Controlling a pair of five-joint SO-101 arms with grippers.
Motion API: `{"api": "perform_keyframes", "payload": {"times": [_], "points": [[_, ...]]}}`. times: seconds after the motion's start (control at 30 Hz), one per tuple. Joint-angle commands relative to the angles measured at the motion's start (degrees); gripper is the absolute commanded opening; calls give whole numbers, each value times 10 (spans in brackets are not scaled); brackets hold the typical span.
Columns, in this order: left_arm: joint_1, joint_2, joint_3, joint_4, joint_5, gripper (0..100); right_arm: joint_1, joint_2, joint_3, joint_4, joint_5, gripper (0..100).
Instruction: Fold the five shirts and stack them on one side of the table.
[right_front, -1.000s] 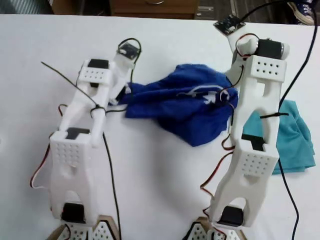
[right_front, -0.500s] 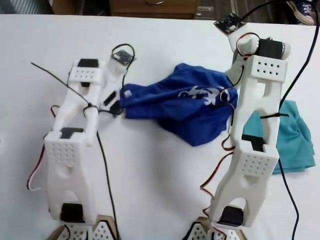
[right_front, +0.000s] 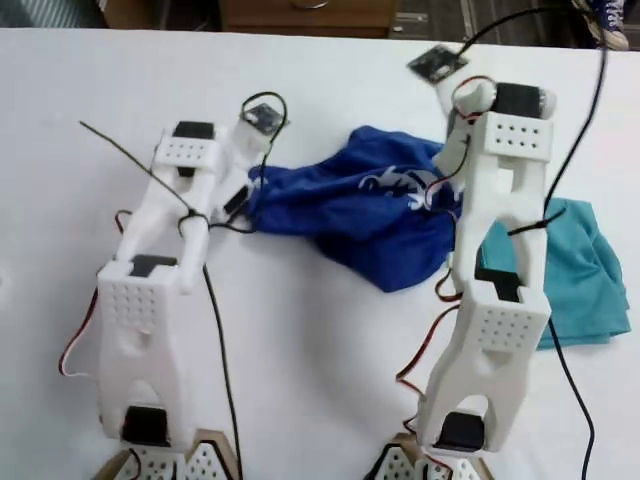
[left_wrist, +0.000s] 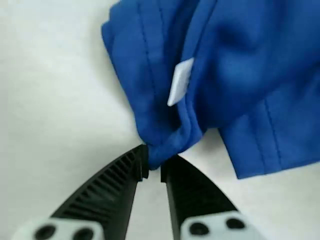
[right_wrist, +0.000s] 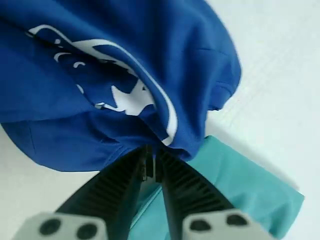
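L gripper (left_wrist: 155, 169): jaws drawn narrow, nearly together, nipping a small bunched fold of the blue shirt (left_wrist: 215, 75) right at the tips. The rest of that shirt spreads out ahead of the tips & off to one side. A small white tag (left_wrist: 180, 82) sits on a seam just beyond the pinched fold. The bare white table (left_wrist: 55, 100) lies on the other side of the tips.

R gripper (right_wrist: 152, 165): jaws also pulled in tight, w/ only a sliver btwn them, tips empty, over the blue shirt's edge. The shirt's white print (right_wrist: 125, 100) faces the wrist cam, just past the tips. The teal shirt (right_wrist: 240, 200) lies below & beside this gripper. Its cloth runs in under the blue edge close to the tips; can't tell if the two touch.

High view: the blue shirt is a crumpled heap lying btwn the two grippers, L gripper at one end, R gripper at the opposite end. L arm (right_front: 150, 300) & R arm (right_front: 495, 300) are both stretched fwd over the table. The heap's bulk sags back toward the arm bases, nearer R gripper than L gripper. The teal shirt is on R arm's outer side, partly hidden under that arm, folded into a small, fairly flat bundle. Black & red cables (right_front: 215, 330) run along both arms; one black cable crosses the teal shirt.
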Motion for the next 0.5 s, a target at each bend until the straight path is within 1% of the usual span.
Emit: {"api": "perform_keyframes", "payload": {"times": [0.0, 0.1, 0.2, 0.33, 0.47], "points": [[6, -6, -11, -36, 6, 24, -18, -43, 25, 4, 2, 20], [11, -9, -15, -33, 5, 23, -23, -43, 46, 4, 2, 20], [9, -28, -51, 0, 5, 23, -28, -43, 63, 3, 2, 20], [8, -60, -124, 80, 5, 23, -36, -45, 56, -5, 2, 20], [-9, -82, -174, 165, 5, 23, -36, -50, -7, -44, -3, 20]]}}
